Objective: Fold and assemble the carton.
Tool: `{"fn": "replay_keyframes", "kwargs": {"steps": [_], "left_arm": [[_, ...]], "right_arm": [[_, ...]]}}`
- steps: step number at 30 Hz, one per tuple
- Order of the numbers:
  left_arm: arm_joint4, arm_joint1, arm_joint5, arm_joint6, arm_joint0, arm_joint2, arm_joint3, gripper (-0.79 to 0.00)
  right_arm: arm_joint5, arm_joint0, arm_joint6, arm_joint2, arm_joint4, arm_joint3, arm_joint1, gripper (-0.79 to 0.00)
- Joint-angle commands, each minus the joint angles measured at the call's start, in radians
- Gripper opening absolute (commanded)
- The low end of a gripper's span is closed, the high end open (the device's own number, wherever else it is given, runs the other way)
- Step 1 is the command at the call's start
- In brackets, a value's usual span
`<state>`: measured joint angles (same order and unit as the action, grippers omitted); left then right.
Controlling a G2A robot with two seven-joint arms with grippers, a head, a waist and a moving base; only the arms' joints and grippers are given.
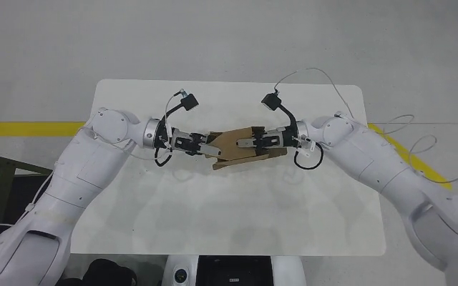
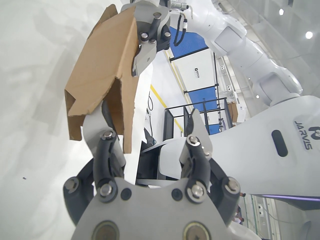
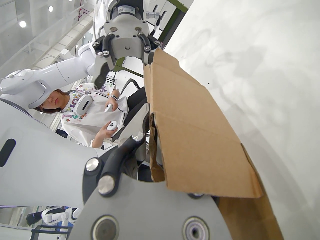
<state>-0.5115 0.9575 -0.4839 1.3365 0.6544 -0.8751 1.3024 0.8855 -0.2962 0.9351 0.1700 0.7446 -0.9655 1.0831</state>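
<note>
Your carton (image 1: 243, 146) sits over the middle of the desk (image 1: 215, 214), strung lengthwise between the two grippers, long axis running from one arm to the other. Your right gripper (image 1: 248, 141) is clamped on its end of the carton: in the left wrist view one finger lies flat against the face of a panel, with the cardboard passing between the jaws and hiding the other finger. Your left gripper (image 2: 150, 116) stands spread wide at the opposite end. One pale finger (image 2: 100, 126) is tucked in just behind a hanging flap, touching or nearly touching it. The other finger (image 2: 197, 126) is out in free air, well apart from the cardboard. The carton's lower edge hangs well above the desk. The carton is plain brown corrugated board, matte and unprinted on the faces shown. It is only partly folded, with flat panels meeting at sharp creases in a shallow V. The flaps are square-cut, with slits between them. In the right wrist view one crease near the right gripper looks ragged and split, with the inner layer showing. The desk is smooth, white and faintly glossy, a rectangle with rounded corners.
</note>
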Motion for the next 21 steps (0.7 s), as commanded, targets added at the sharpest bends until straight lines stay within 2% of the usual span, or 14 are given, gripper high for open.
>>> {"fn": "replay_keyframes", "kwargs": {"steps": [1, 10, 21], "left_arm": [[-0.032, -0.001, 0.011, 0.011, 0.007, -0.008, 0.009, 0.0], [-0.15, -0.004, 0.056, 0.048, 0.042, -0.046, 0.051, 0.0], [-0.186, 0.01, 0.094, 0.014, 0.059, -0.047, 0.079, 0.0]], "right_arm": [[0.007, 0.0, -0.007, 0.0, 0.001, 0.011, 0.002, -0.785], [0.034, 0.001, -0.034, 0.0, -0.01, 0.049, 0.017, -0.785], [0.059, 0.001, -0.059, 0.0, -0.013, 0.061, 0.044, -0.785]]}}
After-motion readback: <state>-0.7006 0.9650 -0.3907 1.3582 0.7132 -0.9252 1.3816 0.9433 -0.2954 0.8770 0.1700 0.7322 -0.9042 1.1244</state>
